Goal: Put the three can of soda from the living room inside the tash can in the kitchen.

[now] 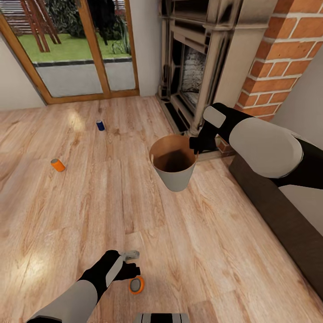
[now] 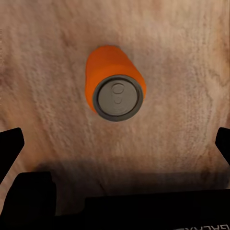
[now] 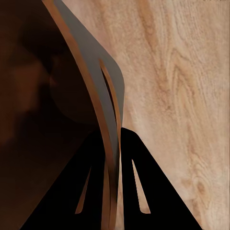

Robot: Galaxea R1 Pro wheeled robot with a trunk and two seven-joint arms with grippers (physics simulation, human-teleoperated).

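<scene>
- Orange cylindrical soda can with grey metal top (image 2: 114, 89) stands upright on the light wood plank floor (image 1: 215, 251), directly below the spread-wide left gripper (image 1: 130, 264), untouched.
- Right gripper (image 1: 197, 144) is clenched on the rim of the round copper-brown bin (image 1: 174, 167), lifted off the floor.
- Second orange can (image 1: 57, 165) and dark blue can (image 1: 100, 125) lie well beyond both grippers.

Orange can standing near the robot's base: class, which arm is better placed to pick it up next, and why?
Left. The left gripper hovers open directly above the orange can, while the right gripper is already clamped on the bin rim.
</scene>
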